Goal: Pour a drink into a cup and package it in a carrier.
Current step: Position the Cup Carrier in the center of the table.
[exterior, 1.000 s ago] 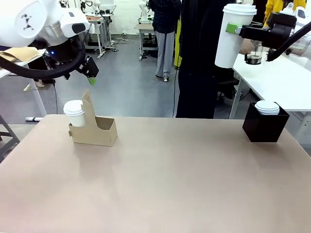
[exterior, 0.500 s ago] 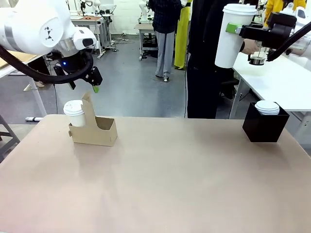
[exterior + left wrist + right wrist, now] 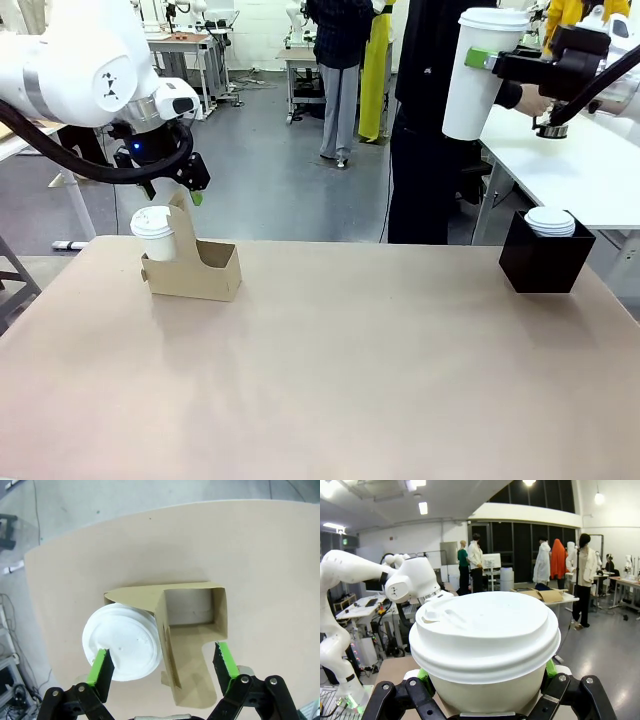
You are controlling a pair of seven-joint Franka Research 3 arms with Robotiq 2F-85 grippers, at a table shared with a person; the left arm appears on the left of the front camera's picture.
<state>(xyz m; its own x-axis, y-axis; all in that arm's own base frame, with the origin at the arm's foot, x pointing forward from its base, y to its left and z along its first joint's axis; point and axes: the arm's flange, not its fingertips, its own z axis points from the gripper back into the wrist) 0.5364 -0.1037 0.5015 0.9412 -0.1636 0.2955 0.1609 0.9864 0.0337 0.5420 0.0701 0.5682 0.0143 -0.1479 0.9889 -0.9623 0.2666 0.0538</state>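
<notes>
The brown cardboard carrier (image 3: 205, 270) (image 3: 195, 630) stands at the table's left, with a lidded white cup (image 3: 153, 232) (image 3: 122, 642) in one slot. My left gripper (image 3: 190, 192) (image 3: 162, 664) hangs open just above it, one finger over that cup's lid and the other past the empty slot, the upright handle panel between them. High at the right, my right gripper (image 3: 500, 65) (image 3: 485, 672) is shut on a tall lidded white cup (image 3: 478, 80) (image 3: 485, 640). The drink is hidden under the lids.
A black box (image 3: 545, 262) holding a stack of white lids (image 3: 550, 220) stands at the table's far right. Beyond it, a person's hand holds a jug (image 3: 552, 127) over a white side table (image 3: 580, 170). People stand behind the far edge.
My left arm has come down and to the right, over the carrier's handle panel. The person's hand has carried the jug to the right. My right gripper has kept still with its cup.
</notes>
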